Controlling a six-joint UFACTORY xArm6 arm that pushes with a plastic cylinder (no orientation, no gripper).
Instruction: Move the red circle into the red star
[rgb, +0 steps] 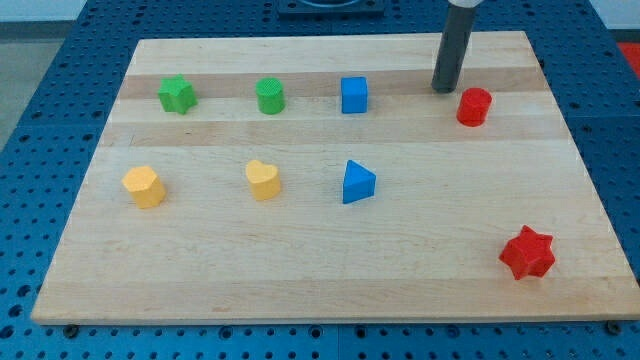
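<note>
Resting on the table (330, 270) near the view's top right, my tip (443, 90) sits just beside the red circle (474, 106), up and to the view's left of it, and I cannot tell whether the two touch. My end effector is a plain rod with nothing to open or close, so it holds nothing. The red star (527, 252) lies well apart, toward the view's bottom right. To do this push well, I judge I should keep my tip behind the circle on the side away from the star, press through its centre, and correct early if it slips sideways, since a round block rolls off a narrow rod easily. The circle stands upright as a short cylinder, axis vertical, with no long axis along the table and no facing direction I can see.
</note>
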